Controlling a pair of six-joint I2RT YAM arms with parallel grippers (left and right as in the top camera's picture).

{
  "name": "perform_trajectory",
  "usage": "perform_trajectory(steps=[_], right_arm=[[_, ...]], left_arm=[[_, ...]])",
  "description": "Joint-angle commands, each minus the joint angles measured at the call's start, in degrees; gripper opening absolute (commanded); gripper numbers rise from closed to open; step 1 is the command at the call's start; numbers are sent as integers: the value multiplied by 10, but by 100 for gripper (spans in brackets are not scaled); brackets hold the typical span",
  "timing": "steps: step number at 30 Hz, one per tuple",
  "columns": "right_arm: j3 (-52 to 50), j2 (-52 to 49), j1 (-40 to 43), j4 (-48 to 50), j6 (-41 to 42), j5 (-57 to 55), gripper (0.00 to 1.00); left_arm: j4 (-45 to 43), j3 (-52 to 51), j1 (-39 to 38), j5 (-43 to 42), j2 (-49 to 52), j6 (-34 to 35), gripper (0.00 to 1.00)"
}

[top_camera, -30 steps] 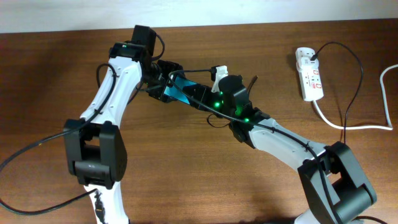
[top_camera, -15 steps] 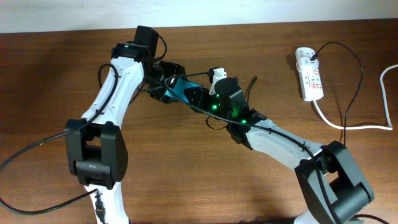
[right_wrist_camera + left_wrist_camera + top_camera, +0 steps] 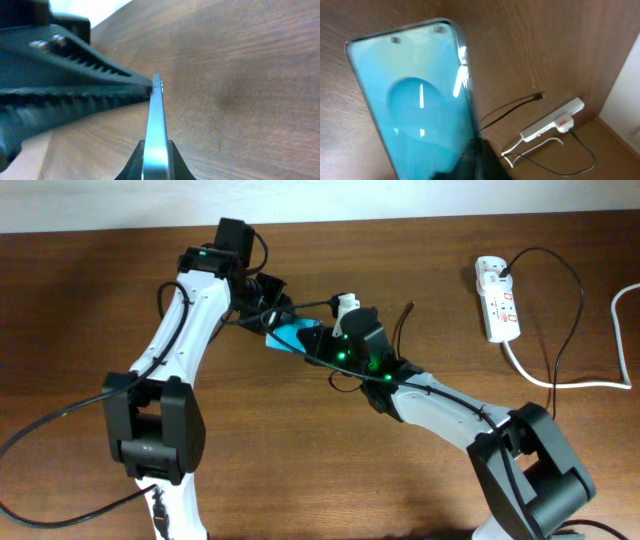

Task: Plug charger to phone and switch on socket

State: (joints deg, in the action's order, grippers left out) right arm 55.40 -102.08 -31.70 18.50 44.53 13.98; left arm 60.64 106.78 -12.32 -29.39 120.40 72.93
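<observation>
The phone, with its cyan screen, is held off the table between the two arms. My right gripper is shut on it. In the right wrist view the phone stands edge-on, pinched across its thickness by that gripper. My left gripper is shut, and its ribbed fingers meet the phone's far end. The screen fills the left half of the left wrist view. The charger's connector tip lies loose on the wood, its other end plugged into the socket.
The socket's thick white cord runs off to the right edge. The charger's black cable loops around the socket. The back wall meets the table's far edge. Both arms crowd the table's middle.
My right gripper has closed on the phone. My left gripper has let go of the phone's sides and shut. The phone has tipped and looks shorter from above.
</observation>
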Motion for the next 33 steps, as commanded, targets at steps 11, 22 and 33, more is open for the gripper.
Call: perform_trajectory(steps=[11,22,33], right_arm=[[10,102,129,-5,-8,44,4],[10,186,251,-22,151,146,4],[10,31,249,198,351,165,4]], left_arm=[[-17,4,77,-33,-16,-178,11],[-199,-2,81,-277,-9,-393,33],[-429,-22,48,-452,81,-365,31]])
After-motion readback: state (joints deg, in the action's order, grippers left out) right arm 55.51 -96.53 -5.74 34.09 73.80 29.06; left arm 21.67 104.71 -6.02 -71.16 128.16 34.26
